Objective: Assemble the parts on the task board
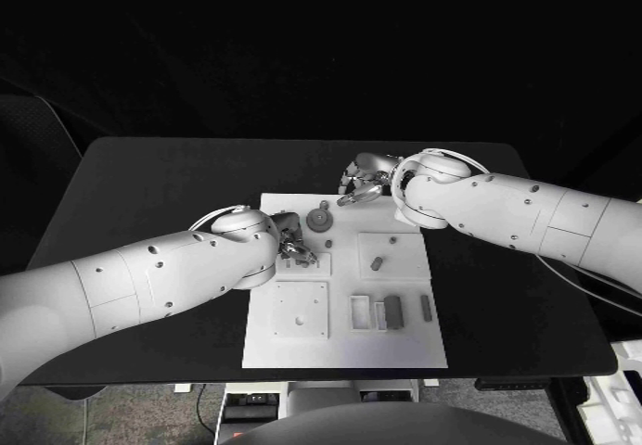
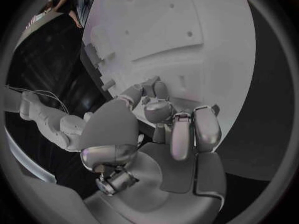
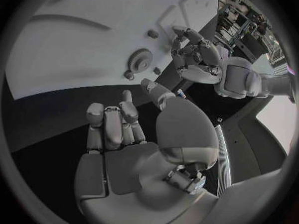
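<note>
We see a big black table (image 1: 160,185) with round corners. All around it the room is very dark, almost black, past the far edge and on both sides. Below the near edge of the table we see a grey floor (image 1: 134,408) with some dark cables (image 1: 200,400) lying on it. In the right wrist view we see a bright part of the room with shelves or racks (image 3: 239,15) far off.

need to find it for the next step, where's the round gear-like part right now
In the head view the round gear-like part lies on the task board near its far edge, between the left hand and the right hand, touching neither.
</note>
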{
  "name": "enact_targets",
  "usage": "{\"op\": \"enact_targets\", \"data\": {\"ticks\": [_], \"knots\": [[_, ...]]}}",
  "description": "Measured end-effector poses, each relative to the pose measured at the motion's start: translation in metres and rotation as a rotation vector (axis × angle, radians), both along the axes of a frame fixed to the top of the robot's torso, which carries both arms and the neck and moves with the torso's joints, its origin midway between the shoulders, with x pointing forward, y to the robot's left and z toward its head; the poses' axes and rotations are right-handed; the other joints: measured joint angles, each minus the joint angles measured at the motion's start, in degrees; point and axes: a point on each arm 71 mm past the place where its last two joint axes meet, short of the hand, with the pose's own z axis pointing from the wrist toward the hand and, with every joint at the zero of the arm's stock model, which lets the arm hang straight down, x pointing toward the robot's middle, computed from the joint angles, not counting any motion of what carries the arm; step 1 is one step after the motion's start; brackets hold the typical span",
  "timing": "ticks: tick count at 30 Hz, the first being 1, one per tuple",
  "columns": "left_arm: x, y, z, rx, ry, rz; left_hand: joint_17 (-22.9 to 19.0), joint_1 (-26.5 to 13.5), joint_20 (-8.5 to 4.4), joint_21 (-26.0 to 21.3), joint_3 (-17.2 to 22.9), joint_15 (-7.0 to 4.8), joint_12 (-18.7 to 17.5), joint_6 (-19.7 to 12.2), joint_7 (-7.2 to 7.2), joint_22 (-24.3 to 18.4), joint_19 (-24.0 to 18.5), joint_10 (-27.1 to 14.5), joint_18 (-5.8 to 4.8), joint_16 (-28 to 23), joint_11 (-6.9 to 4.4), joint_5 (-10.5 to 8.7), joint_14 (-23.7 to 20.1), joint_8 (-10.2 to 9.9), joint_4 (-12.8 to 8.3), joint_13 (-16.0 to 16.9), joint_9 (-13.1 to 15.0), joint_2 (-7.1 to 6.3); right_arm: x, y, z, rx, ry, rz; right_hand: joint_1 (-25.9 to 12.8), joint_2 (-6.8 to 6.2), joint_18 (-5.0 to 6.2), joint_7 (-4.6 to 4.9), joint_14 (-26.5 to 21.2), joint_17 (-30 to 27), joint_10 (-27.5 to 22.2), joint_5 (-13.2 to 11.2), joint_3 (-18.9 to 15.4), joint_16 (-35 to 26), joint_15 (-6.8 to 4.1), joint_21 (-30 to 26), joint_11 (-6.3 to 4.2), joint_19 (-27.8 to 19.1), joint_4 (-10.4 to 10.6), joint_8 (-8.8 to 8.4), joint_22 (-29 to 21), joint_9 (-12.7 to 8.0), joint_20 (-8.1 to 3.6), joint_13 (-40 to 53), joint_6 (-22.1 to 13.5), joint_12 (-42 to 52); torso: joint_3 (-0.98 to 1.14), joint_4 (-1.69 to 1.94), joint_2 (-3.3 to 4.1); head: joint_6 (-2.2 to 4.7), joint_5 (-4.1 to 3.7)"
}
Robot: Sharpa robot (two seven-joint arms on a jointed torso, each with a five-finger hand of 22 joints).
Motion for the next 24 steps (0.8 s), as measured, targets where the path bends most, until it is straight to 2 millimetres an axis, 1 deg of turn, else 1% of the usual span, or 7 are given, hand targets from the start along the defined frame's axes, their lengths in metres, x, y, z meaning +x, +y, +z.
{"op": "enact_targets", "data": {"ticks": [1, 5, 8, 12, 16, 24], "knots": [[-0.0001, 0.0002, -0.0001, -0.001, 0.002, 0.001, 0.0, -0.22, 0.0, 0.0, -0.25, 0.0, 0.0, 0.0, 0.0, -0.01, 0.0, 0.0, 0.0, 0.0, 0.0, -0.39, 0.0, 0.0, 0.09, -0.04, -0.04, 0.2, 0.0, -0.0001, 0.0, 0.0, 0.0, 0.0, 0.0, 0.0, 0.0, -0.01, 0.0, 0.0, 0.0, 0.0, 0.0, 0.0, 0.0, 0.0, 0.0, 0.0, 0.0, 0.0, 0.0, 0.0, 0.0, 0.0, 0.01, 0.0, 0.0, 0.01, -0.01, 0.0, 0.0], [-0.0001, 0.0006, -0.0003, -0.003, 0.005, 0.003, -0.04, -0.69, 0.0, 0.0, -0.88, 0.01, 0.0, 0.0, 0.0, -0.08, 0.0, 0.0, 0.01, 0.0, 0.0, -1.56, 0.01, 0.01, 0.08, -0.12, -0.11, 0.29, 0.0, -0.0003, -0.0001, 0.0, 0.0, -0.001, 0.0, 0.0, 0.0, -0.04, 0.01, 0.0, 0.0, 0.0, 0.0, 0.0, 0.01, 0.0, 0.0, 0.0, 0.0, 0.0, 0.0, 0.0, 0.0, 0.0, 0.04, 0.0, -0.01, 0.01, -0.01, 0.02, 0.01], [-0.0002, 0.001, -0.0008, -0.005, 0.008, 0.005, -0.07, -1.24, 0.0, 0.0, -1.23, -0.01, 0.0, 0.0, 0.0, -0.09, 0.0, 0.0, 0.05, 0.0, 0.0, -2.16, -0.01, 0.01, 0.15, -0.17, -0.29, -0.07, 0.0, -0.0003, -0.0002, 0.0, 0.0, -0.001, 0.0, 0.0, 0.0, -0.05, 0.02, 0.01, -0.01, 0.0, 0.0, 0.0, 0.02, 0.0, 0.01, 0.0, 0.0, 0.0, 0.0, 0.0, 0.0, 0.0, 0.05, 0.0, -0.02, 0.01, 0.0, 0.06, 0.03], [-0.0004, 0.0012, -0.0013, -0.006, 0.011, 0.006, -0.07, -1.6, 0.0, 0.0, -1.23, -0.14, 0.0, 0.0, 0.0, -0.14, 0.0, 0.0, 0.09, 0.0, 0.0, -2.17, -0.14, 0.0, 0.15, -0.17, -0.28, -0.43, 0.0, -0.0004, -0.0002, 0.0, 0.0, -0.001, 0.0, 0.0, 0.0, -0.03, 0.1, 0.02, -0.05, 0.0, 0.0, 0.0, 0.1, 0.0, 0.05, 0.0, 0.0, 0.0, 0.0, 0.0, 0.0, 0.0, 0.03, 0.0, -0.02, 0.02, 0.0, 0.08, 0.04], [-0.0006, 0.0015, -0.0017, -0.008, 0.016, 0.008, -0.07, -1.83, 0.0, 0.0, -1.23, -0.14, 0.0, 0.0, 0.0, -0.2, 0.0, 0.0, 0.11, 0.0, 0.0, -2.17, -0.14, 0.0, 0.15, -0.24, -0.27, -0.19, 0.0001, -0.0003, -0.0003, 0.0, 0.0, -0.001, 0.0, 0.0, 0.0, 0.09, 0.11, 0.02, 0.13, 0.0, 0.0, 0.0, 0.11, 0.0, -0.13, 0.0, 0.0, 0.0, 0.0, 0.0, 0.0, 0.0, -0.09, 0.0, -0.02, 0.01, 0.0, 0.08, 0.04], [-0.0012, 0.0025, -0.0024, -0.014, 0.027, 0.015, -0.09, -1.71, -0.21, 0.0, -1.22, -0.13, 0.0, 0.0, 0.0, -0.2, 0.21, 0.0, 0.1, 0.0, 0.0, -2.2, -0.14, 0.0, 0.14, -0.24, -0.27, 0.06, 0.001, -0.0022, -0.0008, -0.002, 0.001, -0.006, 0.0, 0.0, 0.0, 0.08, 0.14, 0.12, 0.13, 0.0, 0.0, 0.0, 0.13, 0.0, -0.13, 0.0, 0.0, 0.0, -0.05, 0.0, 0.0, 0.01, -0.08, 0.0, -0.02, 0.01, 0.0, 0.16, 0.07]]}}
